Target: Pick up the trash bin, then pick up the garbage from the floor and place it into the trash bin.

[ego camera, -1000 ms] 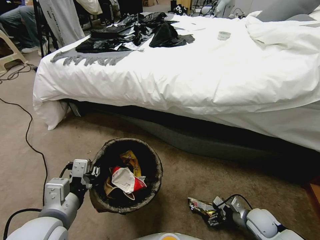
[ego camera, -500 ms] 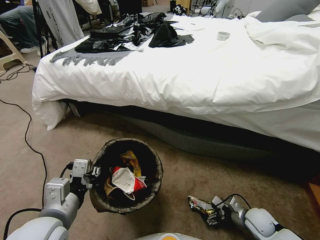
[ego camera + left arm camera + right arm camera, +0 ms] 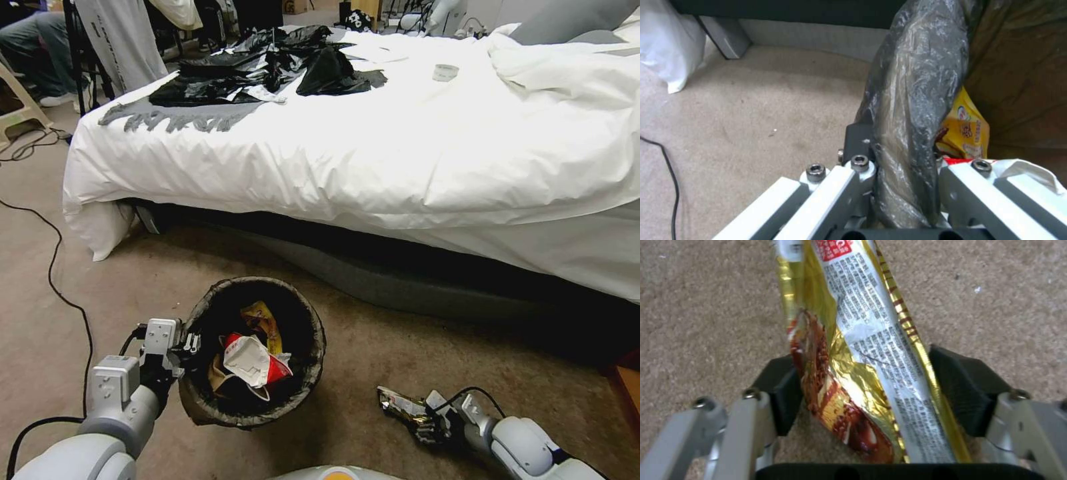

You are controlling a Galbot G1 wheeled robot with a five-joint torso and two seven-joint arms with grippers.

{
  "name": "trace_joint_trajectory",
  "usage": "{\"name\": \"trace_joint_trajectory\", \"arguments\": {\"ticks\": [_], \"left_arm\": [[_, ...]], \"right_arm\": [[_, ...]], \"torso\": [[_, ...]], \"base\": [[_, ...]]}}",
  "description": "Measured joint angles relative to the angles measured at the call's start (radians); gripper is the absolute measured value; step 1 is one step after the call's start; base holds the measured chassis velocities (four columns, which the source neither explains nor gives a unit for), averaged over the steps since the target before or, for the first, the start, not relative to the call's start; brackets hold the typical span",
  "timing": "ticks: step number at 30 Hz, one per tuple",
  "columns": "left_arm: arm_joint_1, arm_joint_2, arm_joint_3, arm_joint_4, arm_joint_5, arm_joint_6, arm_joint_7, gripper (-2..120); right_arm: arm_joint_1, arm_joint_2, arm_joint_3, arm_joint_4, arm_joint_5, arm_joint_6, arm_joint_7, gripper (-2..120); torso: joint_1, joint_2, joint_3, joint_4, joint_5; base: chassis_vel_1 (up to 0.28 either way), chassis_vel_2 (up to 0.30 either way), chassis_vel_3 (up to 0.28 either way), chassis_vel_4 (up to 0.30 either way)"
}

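Even indoor light; dark shadow under bed.

The snack wrapper is glossy crinkled gold foil with printed text, the bin liner is thin shiny wrinkled dark plastic, and the carpet is matt, rough short pile.

head: high, downward | wrists: close | shared: floor
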Motion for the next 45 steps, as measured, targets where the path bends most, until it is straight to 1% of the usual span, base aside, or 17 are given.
{"name": "trace_joint_trajectory", "arguments": {"ticks": [1,4,7,9,11,12,15,16,19,21,22,23,29,35,37,40,45], "left_arm": [[0.000,0.000,0.000,0.000,0.000,0.000,0.000,3],[0.000,-0.001,0.000,0.000,0.000,0.000,0.000,3],[-0.001,-0.001,0.001,0.000,0.000,0.000,0.000,3],[-0.001,-0.001,0.001,0.000,0.000,0.000,0.000,3],[-0.001,0.001,0.002,0.000,0.000,0.000,0.001,3],[-0.001,0.001,0.002,0.000,0.000,0.000,0.001,3],[0.000,0.004,0.002,0.000,0.001,0.001,0.001,3],[0.000,0.004,0.002,0.000,0.001,0.001,0.001,3],[0.000,0.008,0.003,0.000,0.000,0.001,0.002,3],[-0.001,0.009,0.003,0.000,0.000,0.001,0.002,3],[-0.002,0.012,0.002,0.000,-0.001,0.002,0.002,3],[-0.002,0.012,0.002,0.000,-0.001,0.002,0.003,3],[0.001,0.012,0.002,0.000,-0.002,0.002,0.003,3],[0.001,0.011,0.005,0.000,-0.002,0.003,0.006,3],[0.001,0.010,0.006,0.000,-0.002,0.003,0.006,3],[0.001,0.009,0.008,0.000,-0.002,0.003,0.006,3],[0.001,0.009,0.008,0.000,-0.002,0.003,0.006,3]], "right_arm": [[0.000,0.000,0.000,0.000,0.000,0.000,0.000,64],[-0.001,-0.003,0.000,0.009,0.000,-0.005,0.000,56],[-0.005,-0.004,0.000,0.017,-0.005,-0.006,0.002,44],[-0.006,-0.004,0.000,0.019,-0.006,-0.007,0.002,43],[-0.012,-0.006,0.000,0.029,-0.011,-0.010,0.002,34],[-0.012,-0.006,0.000,0.029,-0.011,-0.010,0.002,34],[-0.020,-0.008,0.002,0.043,-0.012,-0.013,0.002,22],[-0.020,-0.008,0.002,0.043,-0.012,-0.013,0.002,22],[-0.026,-0.008,0.004,0.062,-0.011,-0.014,0.015,10],[-0.027,-0.008,0.006,0.067,-0.011,-0.014,0.017,8],[-0.031,-0.010,0.011,0.082,-0.008,-0.013,0.022,2],[-0.033,-0.012,0.014,0.091,-0.006,-0.013,0.024,0],[-0.044,-0.027,0.033,0.154,0.001,-0.006,0.041,0],[-0.053,-0.046,0.069,0.298,0.045,0.004,0.087,0],[-0.052,-0.047,0.072,0.316,0.055,0.004,0.093,0],[-0.025,-0.049,0.092,0.423,0.102,0.012,0.115,0],[0.008,-0.036,0.098,0.482,0.133,0.014,0.140,0]], "torso": [[0.000,0.000,0.000,0.0000,0.0000],[0.000,0.000,0.000,0.0003,0.0003],[0.000,0.000,0.000,0.0003,0.0009],[0.000,0.000,0.000,0.0004,0.0008],[0.000,0.000,0.000,0.0005,0.0012],[0.000,0.000,0.000,0.0005,0.0012],[0.000,0.000,0.000,0.0001,0.0012],[0.000,0.000,0.000,0.0001,0.0012],[0.000,0.000,0.000,0.0000,0.0008],[0.000,0.000,0.000,0.0000,0.0006],[0.000,0.000,0.000,0.0000,0.0004],[0.000,0.000,0.000,0.0000,0.0004],[0.000,0.000,0.000,0.0000,0.0001],[0.000,0.000,0.000,0.0000,0.0000],[0.000,0.000,0.000,0.0000,0.0000],[0.000,0.000,0.000,0.0000,0.0000],[0.000,0.000,0.000,0.0000,0.0001]], "base": [[0.000,0.000,0.000,0.000],[0.000,0.000,0.000,0.000],[0.000,0.000,0.000,0.000],[0.000,0.000,0.000,0.000],[0.000,0.000,0.000,0.000],[0.000,0.000,0.000,0.000],[0.000,0.000,0.000,0.000],[0.000,0.000,0.000,0.000],[0.000,0.000,0.000,0.000],[0.000,0.000,0.000,0.000],[0.000,0.000,0.000,0.000],[0.000,0.000,0.000,0.000],[0.000,0.000,0.000,0.000],[0.000,0.000,0.000,0.000],[0.000,0.000,0.000,0.000],[0.000,0.000,0.000,0.000],[0.000,0.000,0.000,0.000]]}}
